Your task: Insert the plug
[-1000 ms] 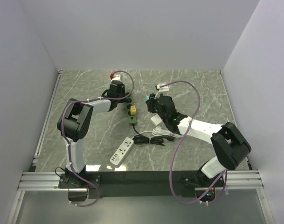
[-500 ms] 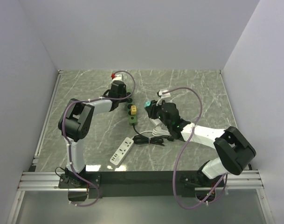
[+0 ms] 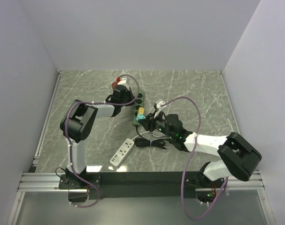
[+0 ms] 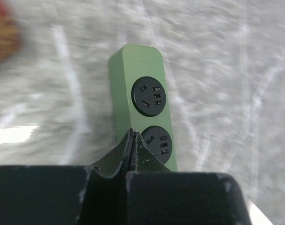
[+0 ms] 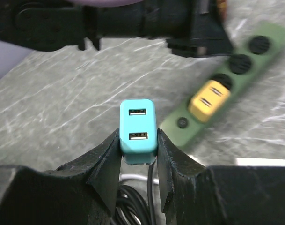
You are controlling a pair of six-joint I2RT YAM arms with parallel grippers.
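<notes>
My right gripper (image 5: 138, 134) is shut on a teal two-port USB plug (image 5: 138, 130) and holds it above the table, just near of the green power strip (image 5: 226, 89). In the top view the teal plug (image 3: 144, 122) is at the strip's near end (image 3: 136, 119). A yellow plug (image 5: 207, 100) sits in the strip. My left gripper (image 4: 131, 134) is shut and empty. Its tips are over the strip (image 4: 133, 70), beside two black round sockets (image 4: 149, 95). In the top view the left gripper (image 3: 128, 100) is at the strip's far end.
A white power strip (image 3: 122, 153) lies near the front. A coil of black cable (image 3: 151, 141) lies under my right arm. A blurred red object (image 4: 2, 33) shows at the far left of the left wrist view. Grey walls close in the table.
My right gripper has carried the teal plug nearer and left, down to the strip's near end. My left gripper has shifted right, and the green strip has turned and shifted with it.
</notes>
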